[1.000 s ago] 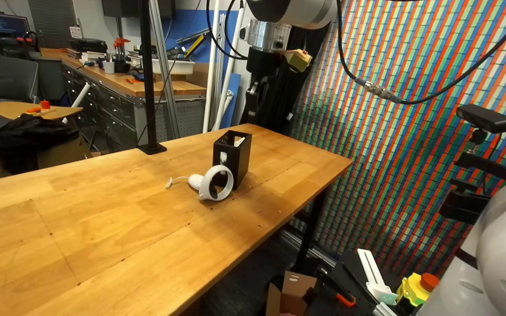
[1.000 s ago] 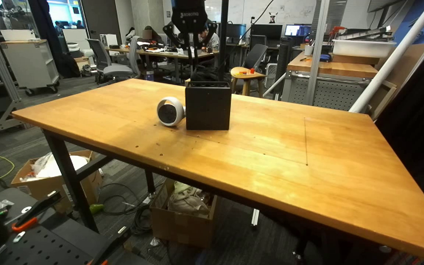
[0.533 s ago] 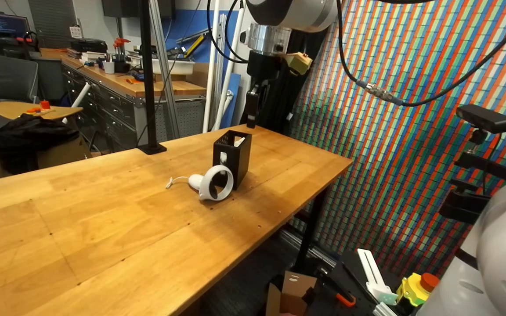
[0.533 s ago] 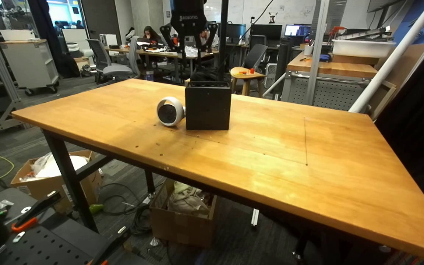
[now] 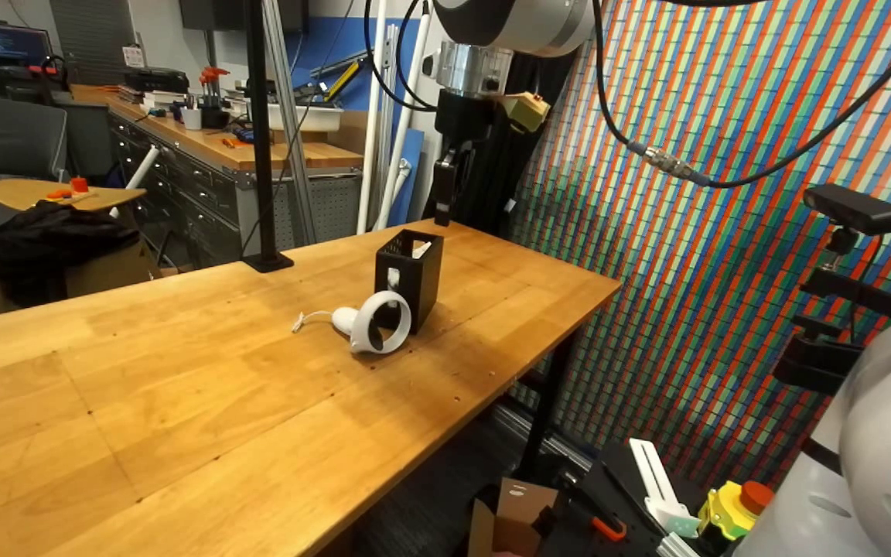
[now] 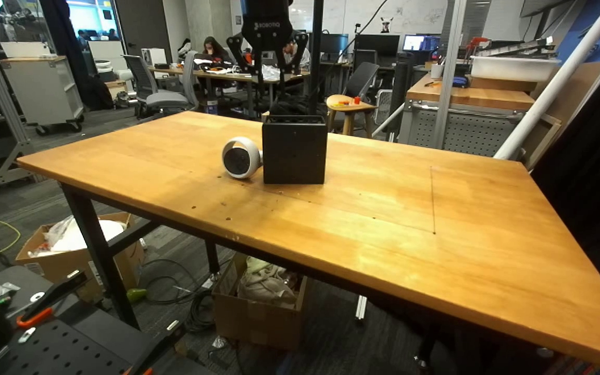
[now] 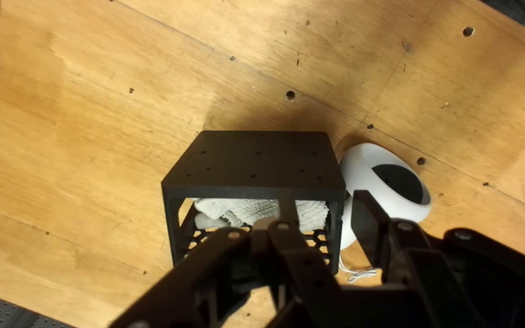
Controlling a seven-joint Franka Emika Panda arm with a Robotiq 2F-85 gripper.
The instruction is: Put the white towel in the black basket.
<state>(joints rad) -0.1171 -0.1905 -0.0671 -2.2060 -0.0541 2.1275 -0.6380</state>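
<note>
Inside the upright black box-shaped perforated basket (image 7: 253, 161), the rumpled white cloth towel (image 7: 246, 209) sits bunched, rough-textured. Gripper (image 7: 324, 200) hangs above, jaws partly spread, towel free. In wrist view, white ring-shaped controller (image 7: 366, 171) stands just right; wooden tabletop (image 7: 75, 136) runs wide left, edges showing near left, far right.

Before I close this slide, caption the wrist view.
The white towel lies inside the black basket, a white ring-shaped controller beside it, the tool open in the foreground.
</note>
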